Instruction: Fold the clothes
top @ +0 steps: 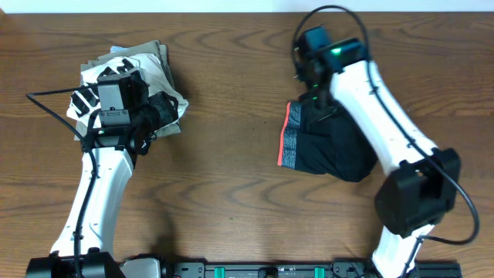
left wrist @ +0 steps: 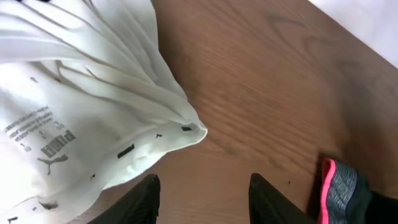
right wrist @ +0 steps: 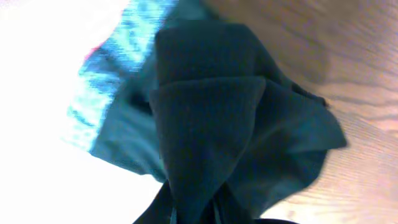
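So the right tool [right wrist: 196,210] is pinching a bunch of the black leggings [top: 340,154], with the fabric gathering right into its closed-up jaws. The leggings are lying roughly folded on the right side of the worktop [top: 224,154], grey-and-coral waistband [top: 290,139] facing left. The left tool [left wrist: 204,190] is hovering by the white shirt [left wrist: 81,93], fingers [left wrist: 146,193] partly open, gripping nothing.

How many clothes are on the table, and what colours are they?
white shirt: 1
khaki garment: 1
black pants: 1
Total: 3
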Robot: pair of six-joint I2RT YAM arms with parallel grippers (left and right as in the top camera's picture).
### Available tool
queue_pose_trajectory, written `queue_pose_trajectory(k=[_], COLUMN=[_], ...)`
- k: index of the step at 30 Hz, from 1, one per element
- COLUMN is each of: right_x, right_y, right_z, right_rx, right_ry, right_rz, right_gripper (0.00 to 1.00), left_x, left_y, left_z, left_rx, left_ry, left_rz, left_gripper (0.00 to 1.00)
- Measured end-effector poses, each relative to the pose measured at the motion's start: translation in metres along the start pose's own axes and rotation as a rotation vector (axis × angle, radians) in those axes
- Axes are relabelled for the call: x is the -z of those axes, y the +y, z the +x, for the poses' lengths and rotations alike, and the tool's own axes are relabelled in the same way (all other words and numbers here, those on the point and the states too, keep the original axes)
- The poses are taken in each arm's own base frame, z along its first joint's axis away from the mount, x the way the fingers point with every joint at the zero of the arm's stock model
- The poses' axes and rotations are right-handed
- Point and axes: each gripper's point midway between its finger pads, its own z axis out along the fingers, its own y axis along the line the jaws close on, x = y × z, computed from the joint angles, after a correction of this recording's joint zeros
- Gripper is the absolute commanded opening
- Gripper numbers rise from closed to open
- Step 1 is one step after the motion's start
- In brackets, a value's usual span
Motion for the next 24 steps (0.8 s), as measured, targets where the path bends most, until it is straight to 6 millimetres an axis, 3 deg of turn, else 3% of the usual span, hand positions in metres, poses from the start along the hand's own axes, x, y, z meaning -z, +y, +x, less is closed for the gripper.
queue_pose_trajectory(k=[3,7,9,10,16,20,21,22,24], right_x=[-0.018,-0.042,-0.05,-0.053,-0.052,-0.038,-0.033,-0.024,-0.01], right_y=[0.024,0.048,0.062,0.068,0.093,0.092,0.091,0.089,0.083], right_z=[-0.004,-0.003,0.0,0.0,-0.001,-0.008,-0.014,-0.022,-0.03], right_rx=[0.031,0.057,0.077,0.086,0.112,0.103,0.095,0.083,0.065], right_ry=[0.037,0.097,0.122,0.129,0.12,0.096,0.075,0.041,-0.001], right_rz=[-0.018,-0.026,-0.041,-0.054,-0.102,-0.114,-0.119,-0.127,-0.137], right_gripper=[0.11,0.28,0.29,0.2,0.16,0.25,0.35,0.57,0.78], left_x=[0.0,0.0,0.0,0.0,0.0,0.0,0.0,0.0,0.0], left_y=[0.001,0.001,0.0,0.0,0.001,0.0,0.0,0.001,0.001], left_z=[0.001,0.001,0.001,0.001,0.001,0.001,0.001,0.001,0.001], left_rx=[0.002,0.002,0.002,0.002,0.002,0.002,0.002,0.002,0.002], left_ry=[0.005,0.006,0.005,0.005,0.005,0.005,0.005,0.005,0.005], left_rz=[-0.002,-0.002,-0.002,-0.002,-0.002,-0.002,-0.002,-0.002,-0.002], left_gripper=[0.47,0.47,0.47,0.47,0.47,0.47,0.47,0.47,0.47])
